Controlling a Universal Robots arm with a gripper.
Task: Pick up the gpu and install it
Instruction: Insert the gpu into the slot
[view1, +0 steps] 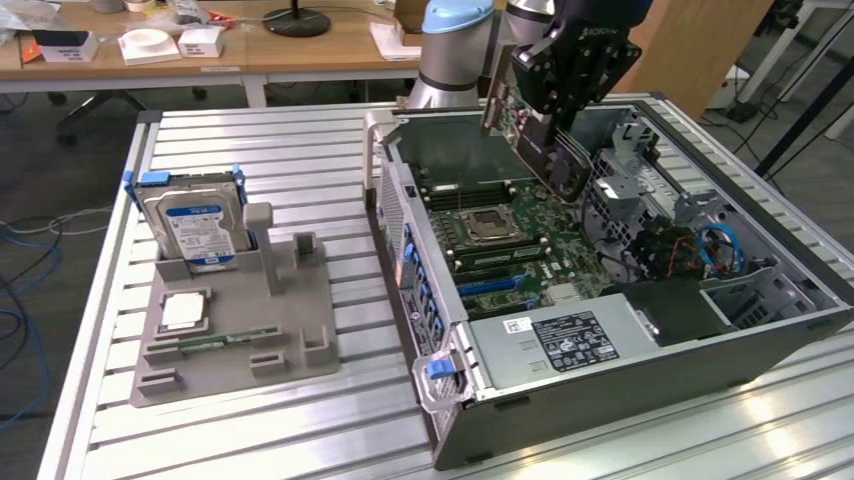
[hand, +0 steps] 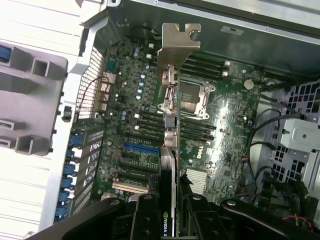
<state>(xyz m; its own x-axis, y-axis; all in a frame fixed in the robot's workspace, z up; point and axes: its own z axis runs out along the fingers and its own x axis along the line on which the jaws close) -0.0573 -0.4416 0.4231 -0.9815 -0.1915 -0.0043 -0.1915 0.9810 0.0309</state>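
My gripper (view1: 545, 110) is shut on the gpu (view1: 541, 150), a thin card held on edge above the open computer case (view1: 787, 300). In the exterior view the card hangs tilted over the back part of the green motherboard (view1: 514, 235), clear of it. In the wrist view the gpu (hand: 170, 145) is seen edge-on between my black fingers (hand: 145, 220), with its silver end bracket (hand: 178, 40) pointing away from the gripper (hand: 169, 212). Below it lie the motherboard (hand: 225, 115), the processor socket (hand: 192, 97) and a blue expansion slot (hand: 141, 148).
At the exterior view's left a grey holder tray (view1: 287, 330) carries an upright hard drive (view1: 194, 225), a processor chip (view1: 183, 310) and a memory stick (view1: 214, 342). Inside the case sit a power supply (view1: 574, 340), cables (view1: 714, 245) and drive cages. Desks stand behind.
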